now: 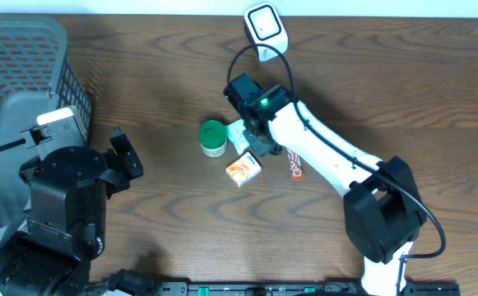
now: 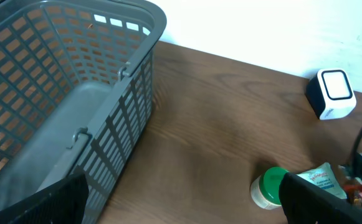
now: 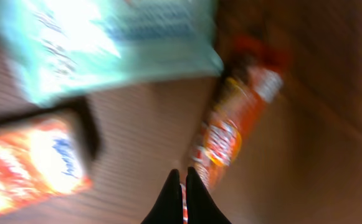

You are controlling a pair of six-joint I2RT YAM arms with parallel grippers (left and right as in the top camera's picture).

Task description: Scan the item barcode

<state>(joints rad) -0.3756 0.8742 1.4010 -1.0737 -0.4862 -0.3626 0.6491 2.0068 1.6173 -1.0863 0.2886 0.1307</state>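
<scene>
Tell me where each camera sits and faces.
Overhead: above the brown wooden table, looking straight down; left arm and right arm show.
Left wrist: faces across the grey plastic basket toward the white boxy scanner; open jaws at corners.
Right wrist: close above the orange snack stick; shut jaws.
Left wrist and overhead share the green-lidded jar.
</scene>
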